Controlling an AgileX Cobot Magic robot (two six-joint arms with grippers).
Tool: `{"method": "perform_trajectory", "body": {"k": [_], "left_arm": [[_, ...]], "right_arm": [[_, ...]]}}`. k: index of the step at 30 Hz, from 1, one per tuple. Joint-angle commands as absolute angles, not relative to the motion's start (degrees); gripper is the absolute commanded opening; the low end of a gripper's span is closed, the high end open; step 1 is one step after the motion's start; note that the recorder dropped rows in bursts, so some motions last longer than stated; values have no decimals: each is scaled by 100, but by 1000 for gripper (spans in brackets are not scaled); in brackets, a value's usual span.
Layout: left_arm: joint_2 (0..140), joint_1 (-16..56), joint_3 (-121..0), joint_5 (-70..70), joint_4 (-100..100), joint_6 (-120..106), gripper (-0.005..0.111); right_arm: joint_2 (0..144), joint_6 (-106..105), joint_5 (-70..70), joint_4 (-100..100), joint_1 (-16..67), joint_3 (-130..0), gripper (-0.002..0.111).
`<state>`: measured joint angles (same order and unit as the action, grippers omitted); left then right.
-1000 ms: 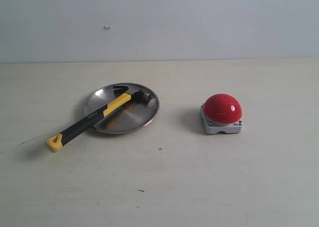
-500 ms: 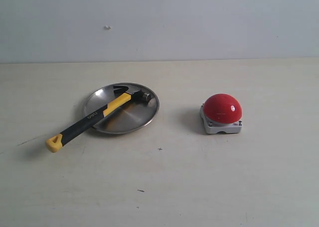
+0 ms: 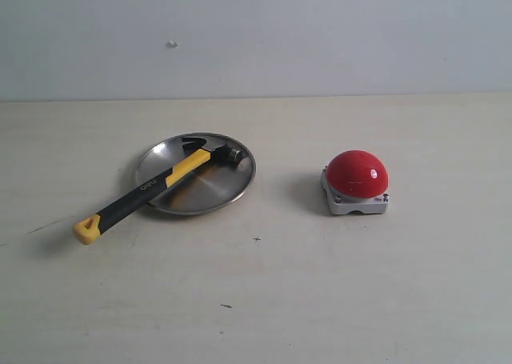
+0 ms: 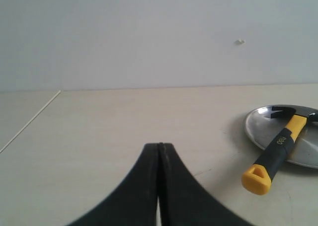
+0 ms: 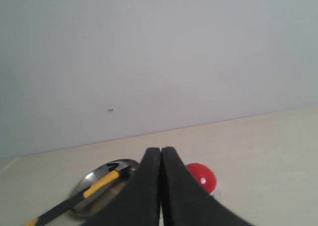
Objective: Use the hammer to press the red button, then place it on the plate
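The hammer (image 3: 152, 186) lies with its dark head inside the silver plate (image 3: 210, 190), its yellow-and-black handle reaching over the rim to the front left, looped end on the table. The red button (image 3: 357, 174) sits on its grey base to the right of the plate. Neither gripper appears in the exterior view. My left gripper (image 4: 160, 146) is shut and empty, well back from the hammer (image 4: 276, 151) and plate (image 4: 258, 129). My right gripper (image 5: 161, 150) is shut and empty, with the plate (image 5: 94, 179), hammer (image 5: 99, 184) and red button (image 5: 202, 176) beyond it.
A pale wooden table (image 3: 256, 300) carries everything, backed by a plain light wall (image 3: 320, 36) with a small mark (image 3: 171, 44). A table seam or edge (image 4: 30, 121) shows in the left wrist view.
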<state>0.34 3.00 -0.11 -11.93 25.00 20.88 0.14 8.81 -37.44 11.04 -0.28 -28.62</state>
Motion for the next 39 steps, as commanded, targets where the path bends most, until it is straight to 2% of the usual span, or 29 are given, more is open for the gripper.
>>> {"method": "perform_trajectory", "body": {"k": [1, 5, 14, 25, 39], "left_arm": [[0, 343, 0, -1189, 2508, 2099, 0], [0, 343, 0, -1189, 2508, 2099, 0], [0, 343, 0, -1189, 2508, 2099, 0], [0, 343, 0, -1189, 2508, 2099, 0], [0, 343, 0, -1189, 2508, 2099, 0]], "right_arm": [[0, 583, -3652, 385, -35, -2834, 0], [0, 387, -3409, -63, -35, -2685, 0], [0, -57, -1351, -164, -35, -1100, 0], [0, -336, -1352, -164, -35, 0, 0], [0, -323, -1500, 60, -35, 0, 0]]}}
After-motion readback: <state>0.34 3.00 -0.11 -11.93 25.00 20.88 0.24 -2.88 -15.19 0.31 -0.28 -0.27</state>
